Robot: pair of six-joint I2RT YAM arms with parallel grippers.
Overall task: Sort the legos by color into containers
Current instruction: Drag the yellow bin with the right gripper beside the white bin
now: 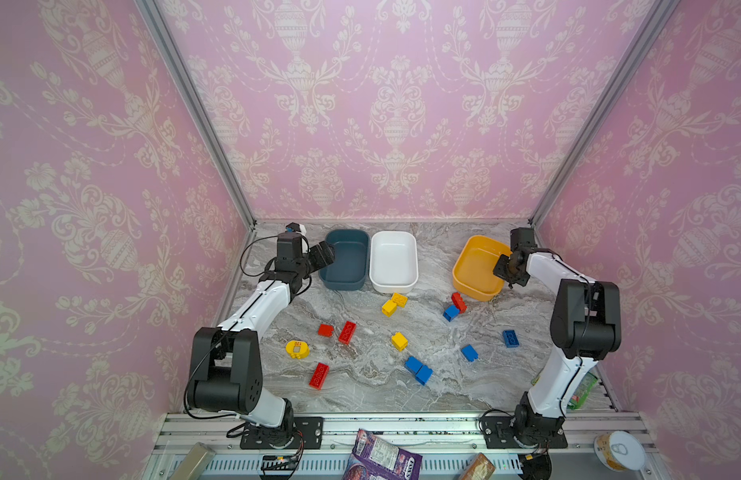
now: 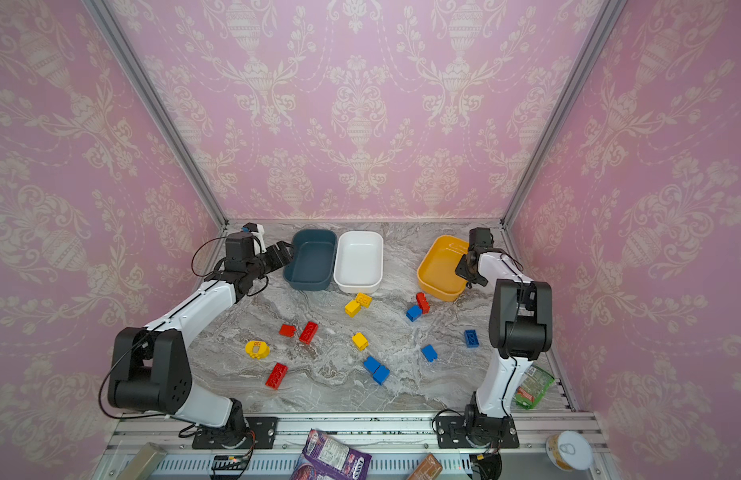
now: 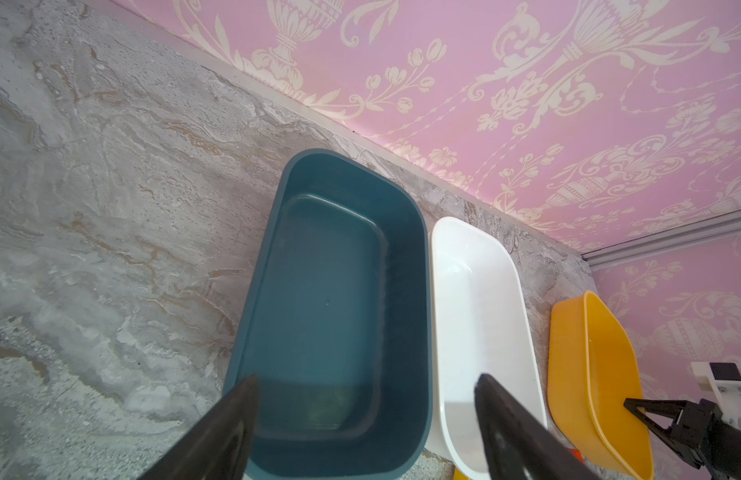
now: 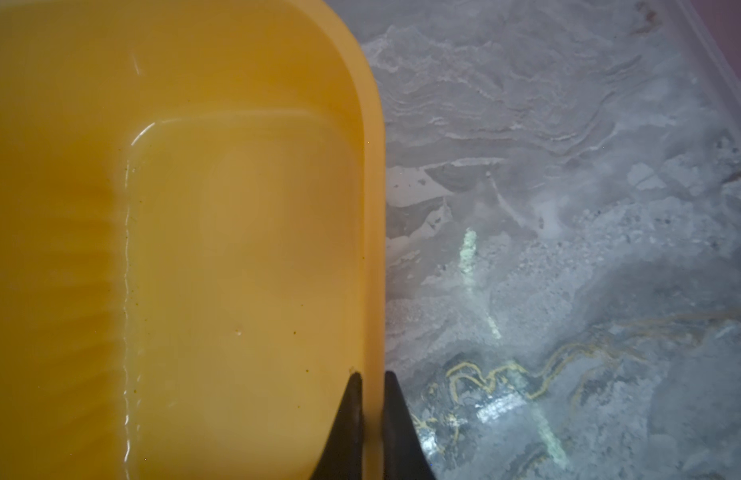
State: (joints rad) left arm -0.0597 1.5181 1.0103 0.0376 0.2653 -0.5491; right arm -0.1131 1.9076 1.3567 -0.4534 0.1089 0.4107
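Note:
Three containers stand at the back: a dark teal tub [image 1: 343, 284], a white tub [image 1: 393, 286] touching it, and a yellow-orange tub [image 1: 472, 291] askew to the right. All three look empty. My right gripper [image 4: 372, 374] is shut on the yellow-orange tub's [image 4: 235, 208] rim, one finger inside and one outside. My left gripper [image 3: 367, 376] hangs open and empty over the near end of the teal tub [image 3: 327, 270]. Red [image 1: 347, 332], yellow [image 1: 399, 341] and blue [image 1: 418, 370] legos and a round yellow piece [image 1: 296, 349] lie scattered on the marble table.
A red lego [image 1: 459, 302] and a blue one [image 1: 451, 312] lie just in front of the yellow-orange tub. A green packet [image 1: 584, 390] sits by the right arm's base. A purple snack packet [image 1: 381, 455] and a tin can [image 1: 620, 451] rest on the front rail. Pink walls enclose three sides.

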